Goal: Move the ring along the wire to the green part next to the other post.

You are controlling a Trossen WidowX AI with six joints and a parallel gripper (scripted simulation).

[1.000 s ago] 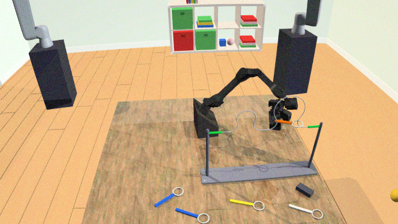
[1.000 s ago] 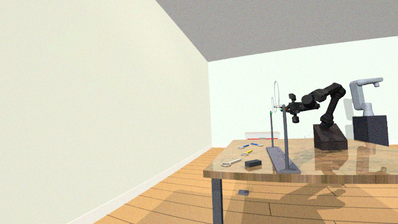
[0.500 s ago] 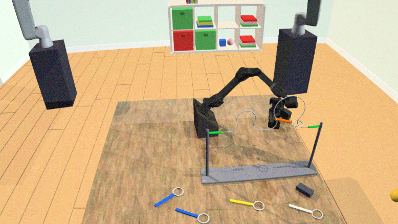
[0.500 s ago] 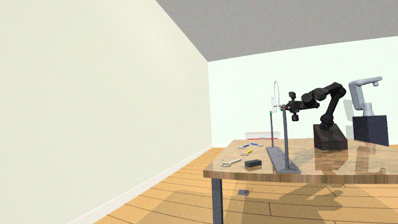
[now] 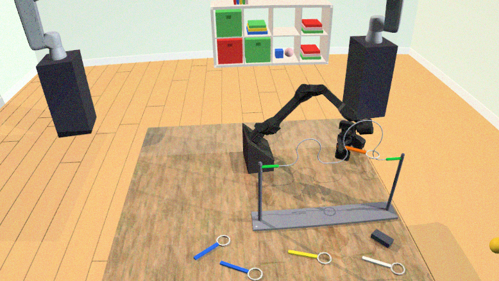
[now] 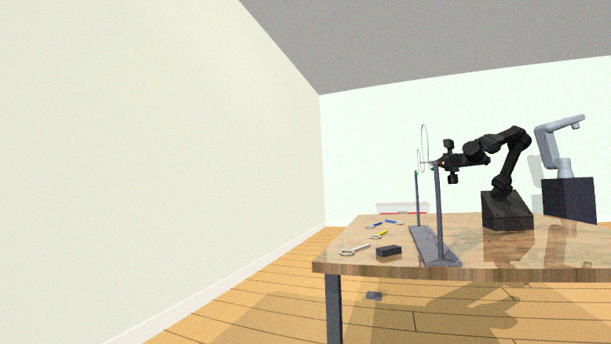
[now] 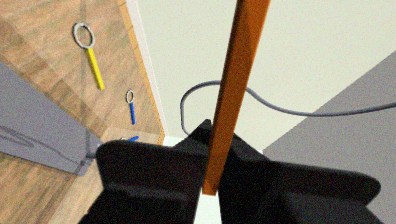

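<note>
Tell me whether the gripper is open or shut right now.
Shut on the orange handle: in the wrist view, the handle runs between the gripper's two black jaws, which press in from both sides.

Black arm [image 5: 289, 108] [image 6: 513, 158] arched high, elbow bent, forearm sloping down, claw [image 5: 344, 148] [image 6: 440, 162] [image 7: 211, 124] nearly level, fingers clamped

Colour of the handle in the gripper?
Orange; shows best in the wrist view, between the gripper's fingers.
</note>
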